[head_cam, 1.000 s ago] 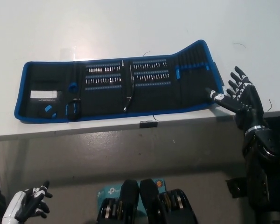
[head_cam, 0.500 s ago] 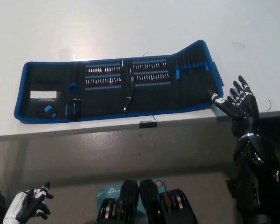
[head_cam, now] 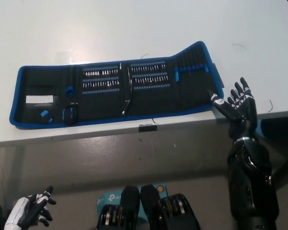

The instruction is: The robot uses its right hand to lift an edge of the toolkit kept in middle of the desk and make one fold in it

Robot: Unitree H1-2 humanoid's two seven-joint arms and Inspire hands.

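Seen steeply from above, the black right hand (head_cam: pixel 237 106) is raised at the front edge of a white counter (head_cam: pixel 134 28), fingers spread apart and holding nothing, palm turned toward the counter. Just to the left of this hand, one outstretched fingertip meets or nearly meets the lower right corner of the toolkit (head_cam: pixel 117 89); actual contact cannot be confirmed. The toolkit is a long black fabric roll with a bright blue border, lying unrolled across the middle of the counter and stretching away to the hand's left. Its end panel nearest the hand is tilted up off the surface, while the rest lies flat. Rows of small silver screwdriver bits (head_cam: pixel 103 78) sit in blue-edged strips in the middle panels, well to the left of the hand, and a white label (head_cam: pixel 39 100) marks the far left panel. A small dark clip (head_cam: pixel 147 128) sits on the counter's front edge, down and left of the hand. The white left hand (head_cam: pixel 31 212) rests low at the bottom left, below the counter, fingers loosely curled and empty.
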